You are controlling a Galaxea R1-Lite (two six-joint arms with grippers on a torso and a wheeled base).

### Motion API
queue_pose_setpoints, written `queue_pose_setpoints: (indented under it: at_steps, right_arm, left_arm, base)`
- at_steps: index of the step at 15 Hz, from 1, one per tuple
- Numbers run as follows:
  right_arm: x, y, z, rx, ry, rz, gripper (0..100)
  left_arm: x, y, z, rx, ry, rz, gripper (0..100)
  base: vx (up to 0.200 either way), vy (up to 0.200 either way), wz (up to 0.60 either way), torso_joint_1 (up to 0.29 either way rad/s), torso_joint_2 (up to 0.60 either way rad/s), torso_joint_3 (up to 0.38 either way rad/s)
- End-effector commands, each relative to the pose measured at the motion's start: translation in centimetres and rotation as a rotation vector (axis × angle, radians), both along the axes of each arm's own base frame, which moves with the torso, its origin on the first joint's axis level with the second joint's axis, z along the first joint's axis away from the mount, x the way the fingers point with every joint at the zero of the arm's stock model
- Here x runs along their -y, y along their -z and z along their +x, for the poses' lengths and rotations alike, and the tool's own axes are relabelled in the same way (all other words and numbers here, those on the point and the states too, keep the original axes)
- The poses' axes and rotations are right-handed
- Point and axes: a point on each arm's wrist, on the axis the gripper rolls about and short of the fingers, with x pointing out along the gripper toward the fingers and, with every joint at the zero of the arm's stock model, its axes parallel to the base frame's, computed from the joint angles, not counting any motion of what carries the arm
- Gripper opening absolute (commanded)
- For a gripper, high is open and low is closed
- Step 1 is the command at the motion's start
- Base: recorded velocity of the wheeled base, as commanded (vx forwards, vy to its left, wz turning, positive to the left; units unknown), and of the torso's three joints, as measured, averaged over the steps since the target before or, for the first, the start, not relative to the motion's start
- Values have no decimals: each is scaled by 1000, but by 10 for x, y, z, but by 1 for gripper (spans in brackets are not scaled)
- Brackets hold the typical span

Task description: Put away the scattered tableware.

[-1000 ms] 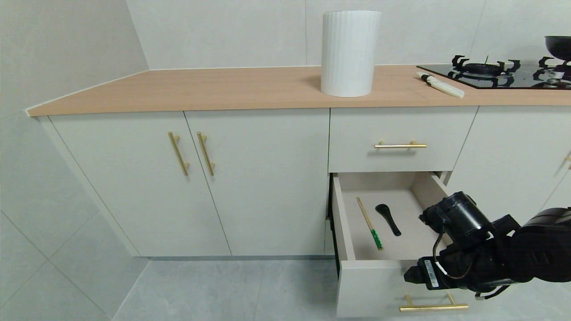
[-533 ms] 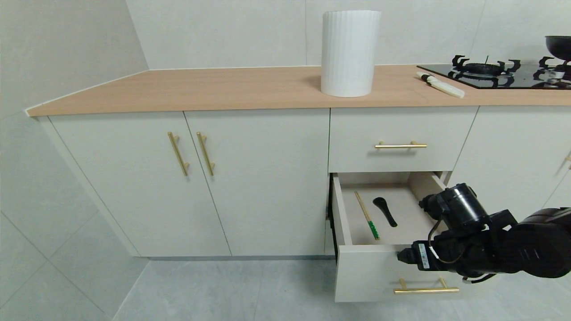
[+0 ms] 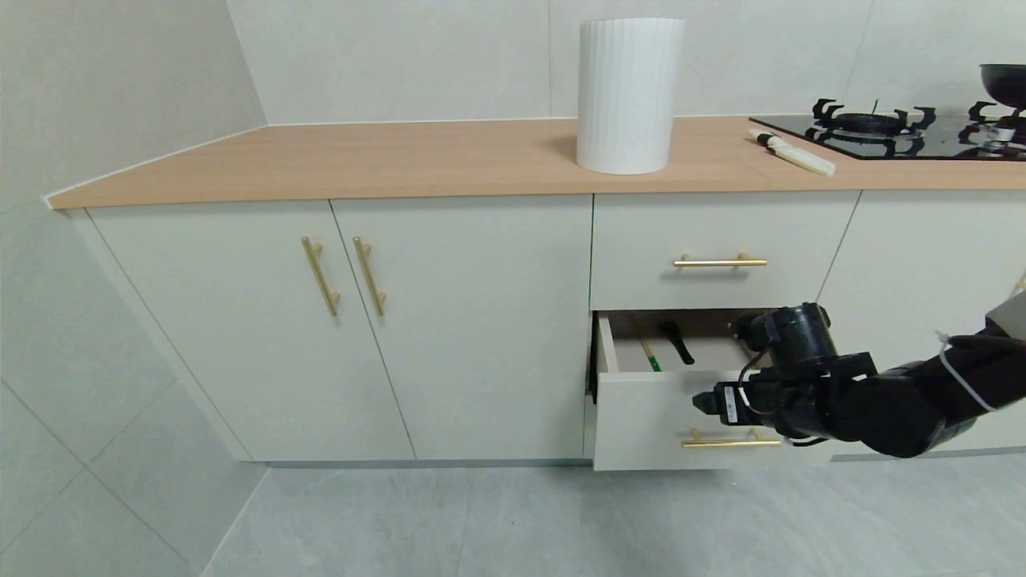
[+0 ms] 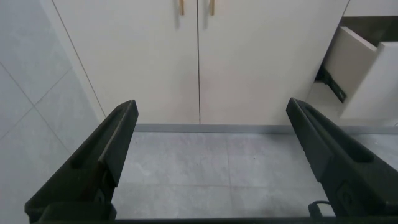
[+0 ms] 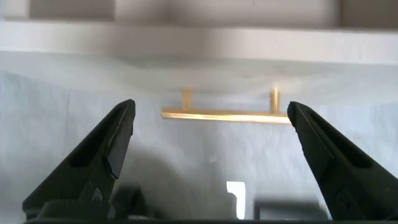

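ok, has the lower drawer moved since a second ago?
Yes. The lower drawer slid back into the cabinet; it is now only partway in, still open.

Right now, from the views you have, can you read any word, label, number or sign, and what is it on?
White sticker on the body of the right claw: dark print, too small to read.
Drawer front, cupboard doors, white canister: no text on them.
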Motion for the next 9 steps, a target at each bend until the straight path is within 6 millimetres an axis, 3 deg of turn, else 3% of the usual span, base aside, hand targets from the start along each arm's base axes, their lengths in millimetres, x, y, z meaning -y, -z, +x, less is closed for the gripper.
queue_pose_setpoints:
  at_steps: [1,9]
  right_arm:
    - [-1,20,23,-2,4,-16,100]
    - [21,45,87,167,36,-39,100]
  left_arm:
    - [0,0,0,0,-1,0,100]
    - [0,0,0,0,-1,0,100]
  base:
    - [0,0,0,0,0,0]
    - [0,0,0,0,0,0]
